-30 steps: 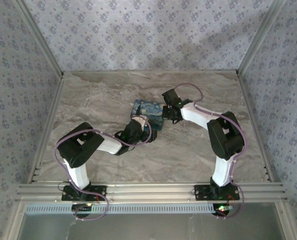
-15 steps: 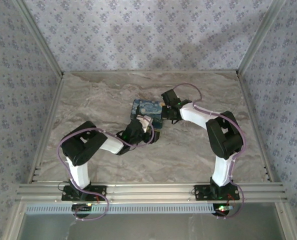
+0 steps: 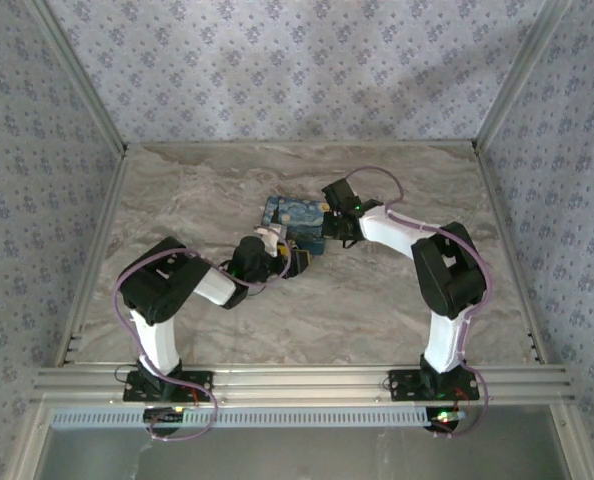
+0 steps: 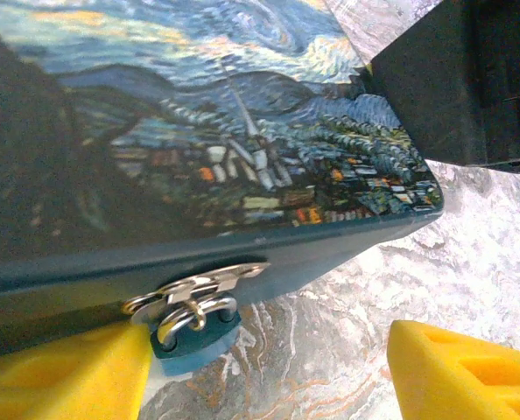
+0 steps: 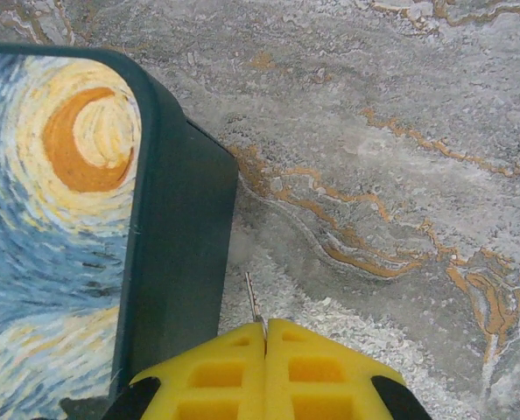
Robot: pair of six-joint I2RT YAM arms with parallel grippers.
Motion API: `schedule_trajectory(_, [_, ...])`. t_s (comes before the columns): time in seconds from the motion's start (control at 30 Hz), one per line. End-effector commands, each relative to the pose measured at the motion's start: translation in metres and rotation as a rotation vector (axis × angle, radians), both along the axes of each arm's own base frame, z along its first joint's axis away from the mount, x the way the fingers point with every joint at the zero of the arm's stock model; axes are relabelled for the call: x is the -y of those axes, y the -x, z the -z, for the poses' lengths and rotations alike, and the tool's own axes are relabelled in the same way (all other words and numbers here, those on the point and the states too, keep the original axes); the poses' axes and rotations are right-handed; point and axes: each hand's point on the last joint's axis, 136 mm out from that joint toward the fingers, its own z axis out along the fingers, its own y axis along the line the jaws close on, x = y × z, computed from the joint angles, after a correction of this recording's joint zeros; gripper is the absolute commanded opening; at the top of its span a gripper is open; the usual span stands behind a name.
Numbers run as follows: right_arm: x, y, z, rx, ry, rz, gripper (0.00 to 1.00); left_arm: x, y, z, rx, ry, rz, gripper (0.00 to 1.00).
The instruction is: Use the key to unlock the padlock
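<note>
Here, box [image 4: 242,131]: before released left claw [image 4: 269,350]; padlock [image 4: 193,339] just beside one finger.
Right claw [image 5: 265,337]: clenched on key [image 5: 253,302].
Surface: marble table [image 5: 400,131]; patterned walls [image 3: 297,70].

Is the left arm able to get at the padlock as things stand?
Probably yes: the left gripper is open, and the padlock hangs from the hasp of the box right at its jaws, with nothing between them.

Soft, even, dim light; close wrist views are blurred at the edges.
</note>
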Motion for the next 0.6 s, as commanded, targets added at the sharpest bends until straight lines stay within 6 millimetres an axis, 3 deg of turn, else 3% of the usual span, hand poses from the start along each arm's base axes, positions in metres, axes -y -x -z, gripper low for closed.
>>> schedule_trajectory(0.0, [0.0,-0.001,-0.003,0.002,-0.007,0.009,0.0,0.005,0.003,-0.01,0.0,0.08,0.034,0.68])
schedule_trajectory(0.27, [0.0,-0.003,-0.005,0.007,-0.007,0.007,0.0,0.009,0.001,0.002,-0.041,0.06,0.043,0.72])
schedule_trajectory(0.37, [-0.001,-0.003,-0.005,0.008,-0.007,0.005,0.0,0.011,0.003,0.001,-0.036,0.076,0.057,0.69])
schedule_trajectory(0.57, [-0.001,-0.003,-0.004,0.009,-0.01,0.006,0.0,0.018,0.0,-0.003,-0.025,0.116,0.07,0.75])
